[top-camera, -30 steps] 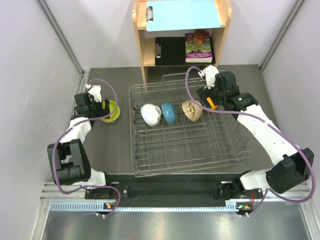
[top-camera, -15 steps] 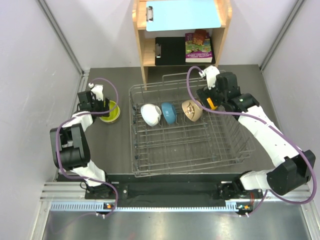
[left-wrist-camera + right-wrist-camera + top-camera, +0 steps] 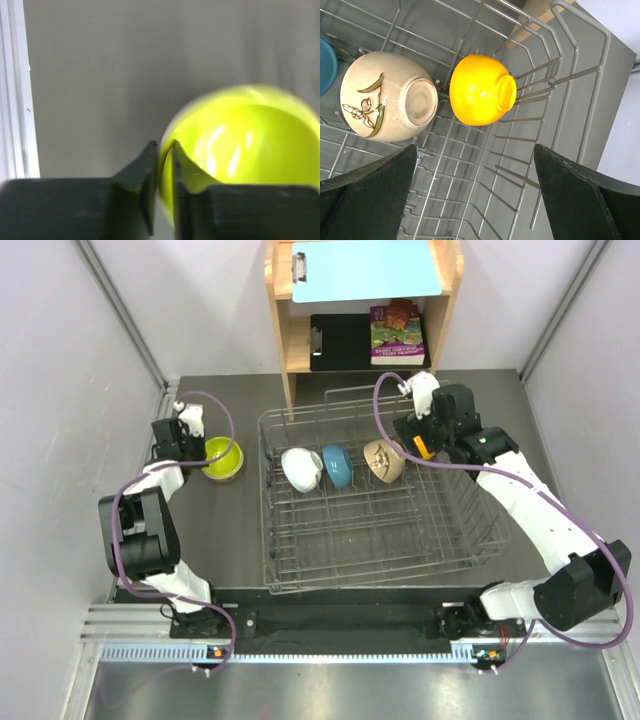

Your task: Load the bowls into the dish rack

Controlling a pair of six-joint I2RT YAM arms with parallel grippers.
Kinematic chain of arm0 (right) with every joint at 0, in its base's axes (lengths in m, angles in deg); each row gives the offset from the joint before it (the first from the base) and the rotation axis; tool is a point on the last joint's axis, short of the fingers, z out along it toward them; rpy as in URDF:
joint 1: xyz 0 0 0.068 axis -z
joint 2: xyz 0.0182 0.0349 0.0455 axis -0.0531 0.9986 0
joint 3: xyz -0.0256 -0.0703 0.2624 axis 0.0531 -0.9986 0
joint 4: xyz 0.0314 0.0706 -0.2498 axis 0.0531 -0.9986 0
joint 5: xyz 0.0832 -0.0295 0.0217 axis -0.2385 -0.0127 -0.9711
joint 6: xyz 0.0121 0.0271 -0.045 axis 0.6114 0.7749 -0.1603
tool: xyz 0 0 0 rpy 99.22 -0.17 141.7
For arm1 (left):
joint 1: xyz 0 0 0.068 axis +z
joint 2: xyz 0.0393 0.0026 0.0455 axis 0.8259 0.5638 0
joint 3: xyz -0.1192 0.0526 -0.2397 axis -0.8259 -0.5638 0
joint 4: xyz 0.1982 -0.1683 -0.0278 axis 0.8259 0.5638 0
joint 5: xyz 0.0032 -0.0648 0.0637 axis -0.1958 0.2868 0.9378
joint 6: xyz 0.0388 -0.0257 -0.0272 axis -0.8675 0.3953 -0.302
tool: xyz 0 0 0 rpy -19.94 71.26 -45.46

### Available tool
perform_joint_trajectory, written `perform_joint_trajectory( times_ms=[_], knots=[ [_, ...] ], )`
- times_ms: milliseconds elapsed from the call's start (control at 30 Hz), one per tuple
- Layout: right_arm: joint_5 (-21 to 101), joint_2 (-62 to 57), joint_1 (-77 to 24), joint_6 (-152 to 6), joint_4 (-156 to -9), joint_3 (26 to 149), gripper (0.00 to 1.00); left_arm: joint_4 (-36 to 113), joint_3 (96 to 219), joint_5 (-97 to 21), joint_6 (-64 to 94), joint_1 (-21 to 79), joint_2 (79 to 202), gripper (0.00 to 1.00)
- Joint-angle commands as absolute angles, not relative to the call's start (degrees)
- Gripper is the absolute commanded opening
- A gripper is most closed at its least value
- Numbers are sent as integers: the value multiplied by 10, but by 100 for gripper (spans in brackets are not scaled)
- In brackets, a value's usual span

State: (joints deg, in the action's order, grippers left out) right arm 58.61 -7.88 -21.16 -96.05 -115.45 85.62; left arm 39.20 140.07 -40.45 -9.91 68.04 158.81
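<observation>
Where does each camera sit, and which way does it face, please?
Top external: above, behind the bases, looking down on the dish rack; left arm and right arm show whole.
Left wrist: on the left arm, facing the left gripper, shut on the rim of the lime green bowl.
Right wrist: on the right arm, looking into the rack at the orange bowl and beige bowl; the open right gripper shows below.
Shared: top and left wrist both show the lime green bowl.
</observation>
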Motion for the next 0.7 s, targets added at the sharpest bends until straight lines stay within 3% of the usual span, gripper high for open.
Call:
perform_joint_trajectory(
  times_ms=[0, 400, 667],
  knots=[
    [580, -105, -209, -949, -1144, 859, 100, 374, 1428, -403, -97, 683, 1583, 3],
    [559, -100, -210, -946, -1159, 886, 100, 437, 1472, -399, -93, 683, 1514, 0],
    [437, -97, -210, -909, -1163, 925, 100, 506, 1501, -465, -81, 686, 1413, 0]
  ],
)
